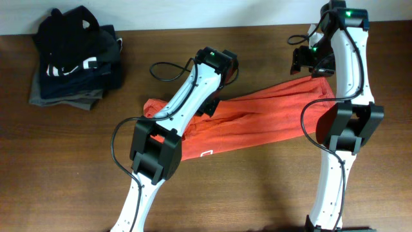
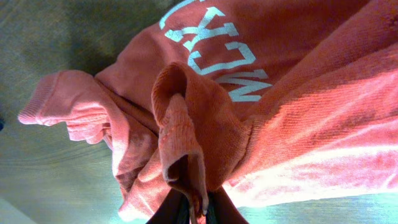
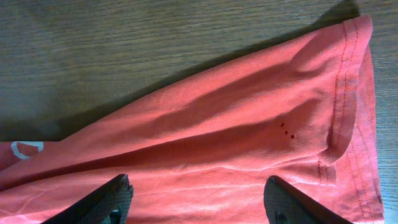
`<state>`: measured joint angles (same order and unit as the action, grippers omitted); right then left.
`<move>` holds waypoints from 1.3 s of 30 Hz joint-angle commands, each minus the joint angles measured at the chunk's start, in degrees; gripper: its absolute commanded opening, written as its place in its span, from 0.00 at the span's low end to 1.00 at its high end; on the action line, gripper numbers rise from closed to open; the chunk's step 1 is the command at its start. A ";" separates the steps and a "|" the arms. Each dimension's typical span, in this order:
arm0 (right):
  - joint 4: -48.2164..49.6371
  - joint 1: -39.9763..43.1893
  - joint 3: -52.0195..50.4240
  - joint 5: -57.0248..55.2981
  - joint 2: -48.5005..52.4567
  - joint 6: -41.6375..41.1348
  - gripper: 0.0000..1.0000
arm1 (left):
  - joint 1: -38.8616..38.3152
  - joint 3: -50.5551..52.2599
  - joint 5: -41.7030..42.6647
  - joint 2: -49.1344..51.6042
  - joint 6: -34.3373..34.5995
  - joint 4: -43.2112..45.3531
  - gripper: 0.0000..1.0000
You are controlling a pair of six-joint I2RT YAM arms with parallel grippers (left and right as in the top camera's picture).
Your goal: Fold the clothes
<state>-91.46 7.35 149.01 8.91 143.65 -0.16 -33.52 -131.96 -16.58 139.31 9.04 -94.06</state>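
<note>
Pinching the T-shirt's (image 1: 257,119) bunched end, my left gripper (image 2: 196,210) anchors its long axis; my right gripper (image 3: 196,194) gapes over the hem (image 3: 348,93).

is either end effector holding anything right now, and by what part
The left end effector pinches a bunched, ribbed-edged fold of the orange-red cotton T-shirt; the open right end effector holds nothing.

We see a dark brown wooden table (image 1: 257,187) with visible grain. Near its far left corner sits a stack of folded dark garments (image 1: 74,64): a crumpled black one (image 1: 64,32) on top, navy cloth (image 1: 109,76) beneath it, and a grey layer (image 1: 64,100) at the bottom. A pale off-white strip (image 1: 193,13) runs beyond the table's far edge.
</note>
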 commanded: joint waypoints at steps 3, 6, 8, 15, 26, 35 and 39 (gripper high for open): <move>0.00 0.20 0.02 -0.57 0.00 -0.11 0.73 | 0.28 -1.22 1.40 0.17 0.76 -1.14 0.09; 0.00 0.22 0.02 -0.57 0.00 -0.11 0.73 | 0.26 -1.22 1.99 0.17 0.76 -1.25 0.09; 0.00 0.22 0.02 -0.57 0.00 -0.11 0.73 | 0.26 -1.22 3.63 0.17 0.74 -1.46 0.09; 0.07 0.22 0.02 -0.57 0.00 -0.11 0.73 | 0.26 -1.22 4.13 0.17 0.74 -2.69 0.12; 0.07 0.22 0.02 -0.57 0.00 -0.11 0.74 | 0.26 -1.22 6.54 0.09 0.74 -2.69 0.06; 0.07 0.22 0.02 -0.59 0.00 -0.11 0.74 | 0.26 -1.22 7.06 -1.46 0.76 -2.69 0.00; 0.04 0.22 0.02 -0.59 0.00 -0.11 0.74 | 0.26 -1.22 8.74 -2.91 0.74 -2.69 0.00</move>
<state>-91.44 7.35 149.01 8.91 143.65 -0.16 -33.52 -131.96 -9.61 139.31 9.67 -96.49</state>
